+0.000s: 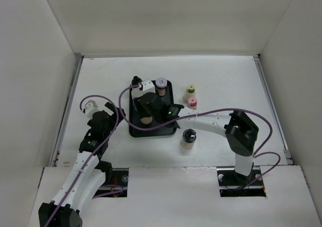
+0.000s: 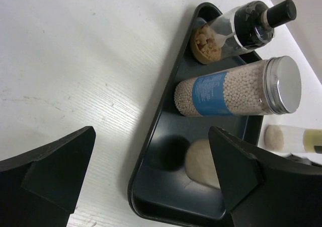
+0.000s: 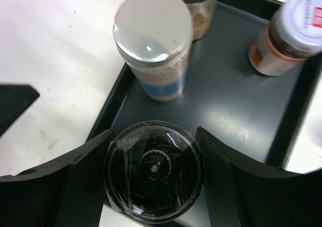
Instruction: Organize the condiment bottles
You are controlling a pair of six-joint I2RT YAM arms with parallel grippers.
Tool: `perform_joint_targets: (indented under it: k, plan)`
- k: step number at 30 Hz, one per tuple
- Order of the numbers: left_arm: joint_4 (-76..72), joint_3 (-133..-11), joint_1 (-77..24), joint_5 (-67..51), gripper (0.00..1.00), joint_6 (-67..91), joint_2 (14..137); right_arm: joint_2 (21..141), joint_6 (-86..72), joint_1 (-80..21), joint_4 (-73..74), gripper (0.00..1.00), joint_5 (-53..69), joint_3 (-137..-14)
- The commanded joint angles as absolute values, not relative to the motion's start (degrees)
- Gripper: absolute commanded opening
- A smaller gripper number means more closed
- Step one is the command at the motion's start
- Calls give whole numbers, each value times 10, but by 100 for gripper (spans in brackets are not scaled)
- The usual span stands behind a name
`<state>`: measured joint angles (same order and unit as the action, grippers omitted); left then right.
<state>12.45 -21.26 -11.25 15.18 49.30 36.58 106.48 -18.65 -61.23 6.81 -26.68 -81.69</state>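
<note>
Jar with a dark glossy top (image 1: pixel 188 138) stands nearest the arm bases, on the white table (image 1: pixel 226 81), just off the near right corner of the black tray (image 3: pixel 236 106). Left pincer (image 2: pixel 151 131): spread wide, holding nothing, over the table just beside the tray's left rim. Right pincer (image 3: pixel 153 136): over the tray's near end, pinching a clear-lidded grinder jar (image 3: pixel 153 179), one finger against each side; whether its base rests on the tray floor cannot be told. On the table right of the tray, level with its middle, a pink-capped bottle (image 1: pixel 192 102) stands with a yellow-capped bottle (image 1: pixel 190 90) just behind it. Inside the tray, beyond the held jar and along the left rim, a silver-capped bottle of pale beads (image 3: pixel 153 41) stands upright. At the tray's far end: a black-capped bottle with tan contents (image 2: pixel 231 30) on the left, a brown jar with a pale lid (image 3: pixel 282 41) on the right, apart from each other.
</note>
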Motion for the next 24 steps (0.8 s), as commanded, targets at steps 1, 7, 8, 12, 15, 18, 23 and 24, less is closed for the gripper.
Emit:
perform_joint_targets:
  k: [1, 7, 8, 12, 15, 18, 23, 24]
  plan:
    - [117, -200, -109, 145, 100, 496, 358, 1088, -176, -613, -15, 51, -267, -884]
    - [113, -193, -109, 144, 100, 492, 359, 1136, -192, -609, -25, 51, -262, -915]
    - [111, -193, -109, 144, 100, 491, 359, 1142, -195, -607, -26, 51, -260, -918]
    - [111, -192, -109, 145, 100, 490, 359, 1162, -202, -603, -28, 51, -257, -930]
    - [110, -192, -109, 145, 100, 489, 359, 1173, -203, -604, -32, 52, -263, -937]
    - [110, -191, -109, 145, 100, 489, 359, 1178, -203, -605, -33, 61, -266, -940]
    - [113, -190, -109, 145, 100, 489, 359, 1165, -204, -605, -33, 86, -265, -923]
    - [114, -190, -109, 145, 100, 489, 358, 1161, -206, -605, -33, 87, -265, -919]
